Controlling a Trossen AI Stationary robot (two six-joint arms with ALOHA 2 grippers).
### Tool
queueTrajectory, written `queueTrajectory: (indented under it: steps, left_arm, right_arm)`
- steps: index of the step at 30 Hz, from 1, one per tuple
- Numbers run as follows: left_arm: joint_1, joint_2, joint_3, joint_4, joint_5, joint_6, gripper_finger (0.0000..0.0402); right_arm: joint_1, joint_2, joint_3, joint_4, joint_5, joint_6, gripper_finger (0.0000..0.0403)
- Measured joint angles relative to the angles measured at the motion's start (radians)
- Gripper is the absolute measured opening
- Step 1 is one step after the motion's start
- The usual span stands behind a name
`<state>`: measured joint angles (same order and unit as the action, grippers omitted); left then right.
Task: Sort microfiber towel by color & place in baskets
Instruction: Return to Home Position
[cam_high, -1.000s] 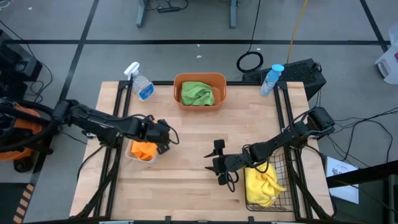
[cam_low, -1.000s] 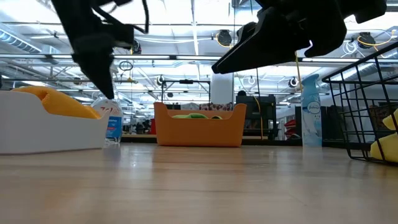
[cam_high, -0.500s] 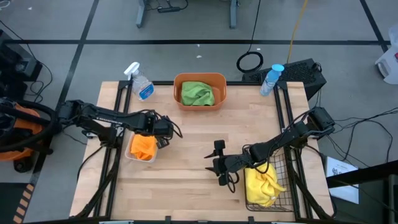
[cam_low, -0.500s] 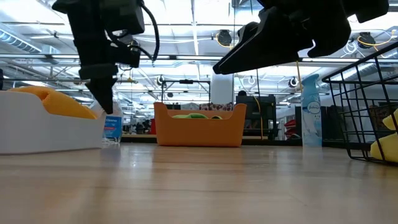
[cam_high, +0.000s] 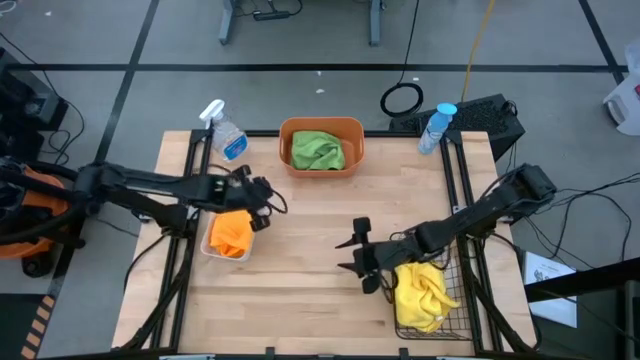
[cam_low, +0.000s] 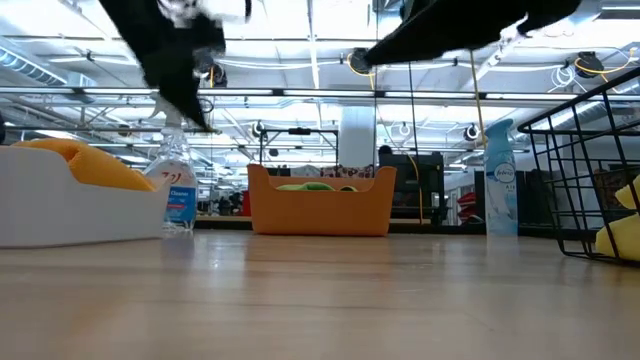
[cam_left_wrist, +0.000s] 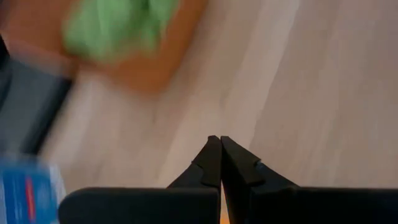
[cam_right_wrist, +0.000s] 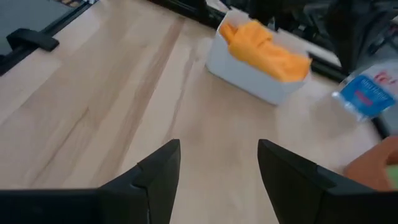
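Each of three towels lies in a basket. The orange towel is in the white bin, the green towel in the orange tub, and the yellow towel in the black wire basket. My left gripper hangs shut and empty above the table, just beyond the white bin's far right corner. Its wrist view shows the shut fingertips pointing toward the orange tub. My right gripper is open and empty, left of the wire basket, facing the white bin.
One spray bottle stands near the table's far left corner, and a blue-capped one stands at the far right. In the low view the white bin, orange tub and wire basket ring bare wood at the table's middle.
My left gripper has risen from beside the white bin and drifted toward the table's far edge. My right gripper has also lifted, shifting slightly right toward the wire basket. The towels and baskets have stayed where they were.
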<state>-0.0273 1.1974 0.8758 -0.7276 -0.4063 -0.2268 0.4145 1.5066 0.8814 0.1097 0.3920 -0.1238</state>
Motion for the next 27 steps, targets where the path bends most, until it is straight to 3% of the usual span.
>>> queueTrajectory:
  steps: [6,15,27]
  left_arm:
    - [0.019,-0.197,-0.05,0.292,0.139,0.241,0.0004]
    - [0.005,-0.446,-0.161,0.344,0.124,0.267,0.0004]
    - [-0.06,-0.664,-0.374,0.41,0.066,0.198,0.0004]
  right_arm:
    - [-0.021,-0.148,0.0,-0.091,-0.003,-0.094,0.0177]
    - [-0.049,-0.392,-0.06,-0.224,-0.037,-0.082,0.0012]
    - [-0.049,-0.691,-0.353,-0.06,-0.148,-0.045,0.0002]
